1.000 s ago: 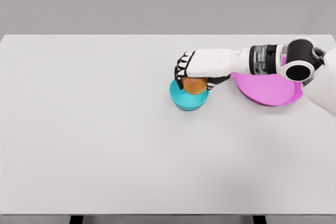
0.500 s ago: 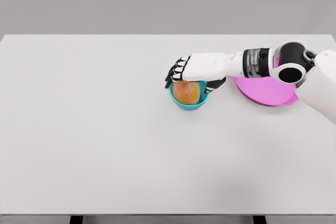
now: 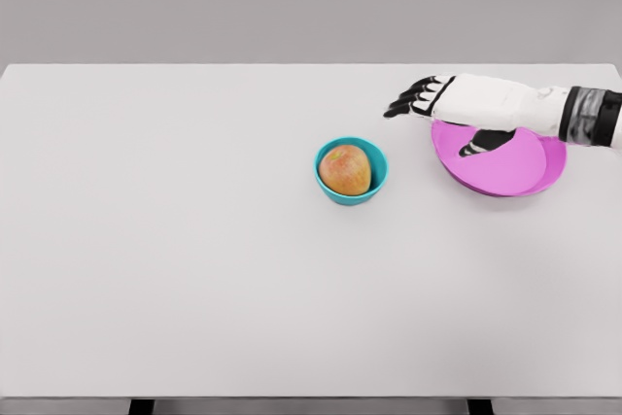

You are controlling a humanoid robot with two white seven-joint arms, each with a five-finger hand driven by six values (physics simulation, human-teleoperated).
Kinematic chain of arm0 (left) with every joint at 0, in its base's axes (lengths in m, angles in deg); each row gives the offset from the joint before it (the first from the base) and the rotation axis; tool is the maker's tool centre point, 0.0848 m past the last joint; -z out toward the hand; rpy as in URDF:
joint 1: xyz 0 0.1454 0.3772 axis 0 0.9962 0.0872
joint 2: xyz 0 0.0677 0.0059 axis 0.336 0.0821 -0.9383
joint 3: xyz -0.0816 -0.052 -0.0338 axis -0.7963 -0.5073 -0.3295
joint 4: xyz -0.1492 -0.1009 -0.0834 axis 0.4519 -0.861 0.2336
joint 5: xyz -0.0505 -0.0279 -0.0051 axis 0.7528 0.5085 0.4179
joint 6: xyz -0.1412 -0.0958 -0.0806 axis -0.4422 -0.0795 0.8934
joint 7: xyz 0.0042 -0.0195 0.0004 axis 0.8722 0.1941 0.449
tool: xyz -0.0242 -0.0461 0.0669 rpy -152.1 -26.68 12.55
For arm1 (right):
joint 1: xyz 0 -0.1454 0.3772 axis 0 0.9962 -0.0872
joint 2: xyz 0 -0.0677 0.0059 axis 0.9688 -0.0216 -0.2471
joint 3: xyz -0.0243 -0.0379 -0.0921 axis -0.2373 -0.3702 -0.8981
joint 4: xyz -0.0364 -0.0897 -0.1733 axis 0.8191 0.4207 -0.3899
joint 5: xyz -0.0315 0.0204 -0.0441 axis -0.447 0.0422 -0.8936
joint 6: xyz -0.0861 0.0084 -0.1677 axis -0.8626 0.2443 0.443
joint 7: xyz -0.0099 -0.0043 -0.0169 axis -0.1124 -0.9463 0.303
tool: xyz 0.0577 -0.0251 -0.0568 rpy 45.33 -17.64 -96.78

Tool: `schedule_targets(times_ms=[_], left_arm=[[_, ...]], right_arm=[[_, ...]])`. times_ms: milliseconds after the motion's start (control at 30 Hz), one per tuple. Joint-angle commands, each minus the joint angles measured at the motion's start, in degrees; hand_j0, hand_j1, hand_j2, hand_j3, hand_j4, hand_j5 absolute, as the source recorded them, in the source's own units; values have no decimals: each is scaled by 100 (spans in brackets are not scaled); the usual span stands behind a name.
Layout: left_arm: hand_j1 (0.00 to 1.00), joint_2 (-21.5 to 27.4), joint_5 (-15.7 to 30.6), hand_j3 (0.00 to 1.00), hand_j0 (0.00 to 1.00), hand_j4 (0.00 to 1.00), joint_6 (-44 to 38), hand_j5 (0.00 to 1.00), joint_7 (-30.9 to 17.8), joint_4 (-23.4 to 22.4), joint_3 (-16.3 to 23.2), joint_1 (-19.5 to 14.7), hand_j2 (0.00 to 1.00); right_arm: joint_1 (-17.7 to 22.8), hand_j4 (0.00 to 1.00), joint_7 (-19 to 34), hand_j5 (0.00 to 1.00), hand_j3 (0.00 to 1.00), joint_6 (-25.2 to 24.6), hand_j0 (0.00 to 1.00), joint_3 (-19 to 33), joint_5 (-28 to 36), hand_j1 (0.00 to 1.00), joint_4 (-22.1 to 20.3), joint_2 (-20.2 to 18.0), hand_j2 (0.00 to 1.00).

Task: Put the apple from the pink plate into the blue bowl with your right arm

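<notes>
Table (image 3: 194, 269): white surface filling most of the head view; serves as the ground for all other items, with the blue bowl near its middle taken as the landmark.
Right arm (image 3: 573, 116): white, with a dark banded wrist section; enters from the right edge, to the right of the blue bowl and farther back, and extends leftward over the rear part of the pink plate.
Pink plate (image 3: 525, 167): shallow magenta dish resting on the table, to the right of the blue bowl and apart from it; nothing lies in its visible part.
Right hand (image 3: 457, 109): white palm with black-jointed fingers (image 3: 408, 101); sits up and to the right of the blue bowl, over the plate's left rear rim; fingers extended and loosely spread, pointing left, thumb hanging down over the plate; it grasps nothing and is clear of the bowl.
Blue bowl (image 3: 374, 157): small teal bowl, upright on the table, the landmark itself.
Apple (image 3: 345, 170): red-yellow fruit lying inside the blue bowl, filling most of its hollow, untouched by the hand.
</notes>
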Motion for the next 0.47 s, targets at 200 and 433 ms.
schedule_targets(times_ms=[200, 433], left_arm=[[100, 1, 0, 100, 100, 100, 0, 100, -1, -1, 1, 0, 100], [100, 1, 0, 100, 100, 100, 0, 100, -1, -1, 1, 0, 100]], right_arm=[[677, 100, -5, 100, 100, -25, 100, 1512, 66, 100, 459, -313, 100], [826, 100, -5, 100, 100, -25, 100, 1512, 22, 100, 503, -278, 100]])
